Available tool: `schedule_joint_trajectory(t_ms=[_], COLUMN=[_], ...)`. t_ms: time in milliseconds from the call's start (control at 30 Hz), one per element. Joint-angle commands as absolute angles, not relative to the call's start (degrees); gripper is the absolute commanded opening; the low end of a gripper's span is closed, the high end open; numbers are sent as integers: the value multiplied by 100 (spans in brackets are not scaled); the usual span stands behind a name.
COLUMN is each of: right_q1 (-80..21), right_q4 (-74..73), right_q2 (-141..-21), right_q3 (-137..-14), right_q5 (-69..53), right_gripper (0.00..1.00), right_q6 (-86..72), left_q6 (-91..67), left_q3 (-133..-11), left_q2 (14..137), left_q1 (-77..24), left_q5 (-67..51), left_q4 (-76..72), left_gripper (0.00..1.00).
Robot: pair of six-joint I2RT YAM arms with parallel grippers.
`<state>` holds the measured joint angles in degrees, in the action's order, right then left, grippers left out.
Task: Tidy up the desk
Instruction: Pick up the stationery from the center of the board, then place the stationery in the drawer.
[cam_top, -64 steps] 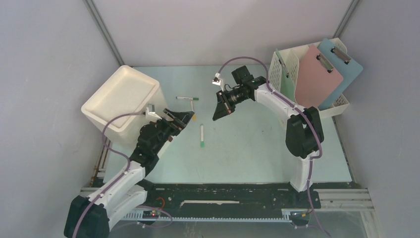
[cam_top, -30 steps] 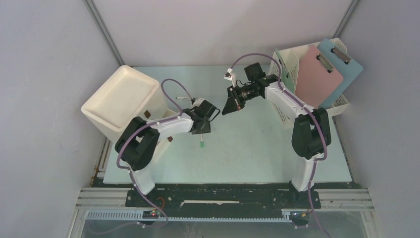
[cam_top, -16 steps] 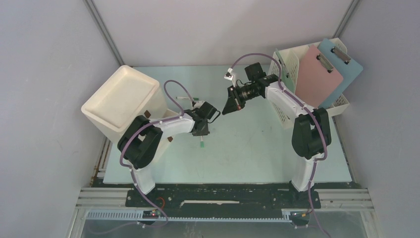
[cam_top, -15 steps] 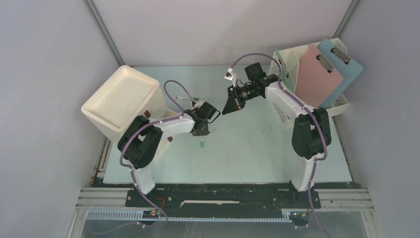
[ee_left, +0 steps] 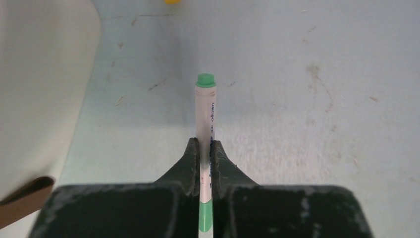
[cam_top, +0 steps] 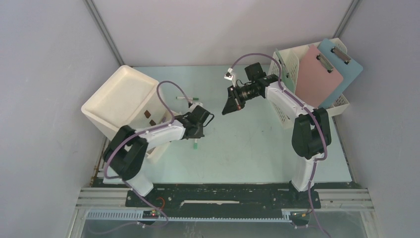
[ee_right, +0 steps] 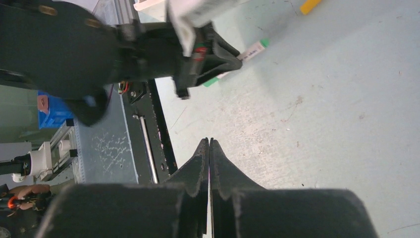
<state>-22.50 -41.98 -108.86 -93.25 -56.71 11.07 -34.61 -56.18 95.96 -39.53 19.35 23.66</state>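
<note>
The left arm's fingers (ee_left: 190, 157) are drawn in narrow, pinching a white plastic marker with green ends (ee_left: 205, 106). Only the barrel's width is left between them. They grip the barrel toward one green end, which runs back between the finger bases. The other green end sticks out ahead of the tips, in line with the fingers. It cannot be told whether the marker rests on the surface or hangs just above it.

The right arm's fingers (ee_right: 200, 161) are pressed together with nothing between them. They hang in the air, tips pointing left and near toward the left arm's fingers, near them but apart.

The large flat pale mint-green table (cam_top: 257, 148) lies beneath both pairs of fingers. Its scuffed surface fills the left wrist view beyond the marker. The left arm's fingers are over its left-middle part, just right of a white box-shaped plastic bin (cam_top: 121, 96). The right arm's fingers are over its far middle.

A second white marker (cam_top: 185, 98) lies on the table farther back, beside the bin. At the far right, a white perforated file rack (cam_top: 286, 67) holds a pink clipboard (cam_top: 317, 74) and a blue clipboard (cam_top: 346, 67).
</note>
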Motion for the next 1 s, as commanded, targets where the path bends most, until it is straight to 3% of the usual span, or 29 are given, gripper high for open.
schedule_joint_trajectory(t_ms=[0,200,567,733,833,967], right_q1=[-2211,-2215,-2213,-2216,-2216,-2218], right_q4=[-4129,-4131,-4124,-4107,-4106,-4104], right_q2=[-10617,-10620,-10633,-10643,-10644,-10651], right_q3=[-9305,-9300,-9296,-9290,-9283,-9281], right_q5=[-5784,-5798,-5817,-5835,-5848,-5861], right_gripper=[2,2,2,2,2,2], right_q6=[1206,1208,1188,1183,1174,1167], left_q6=[-2711,-1576,-62,380,422,422], left_q3=[-5381,-5190,-5338,-5101,-5041,-5019], left_q2=[8377,7371,6782,6715,6868,7026], left_q1=[-3968,-3969,-3966,-3961,-3959,-3954], left_q5=[2032,1796,4128,4970,5253,5411], left_q4=[1760,1869,3187,3091,3084,3085], left_gripper=[0,0,0,0,15,28])
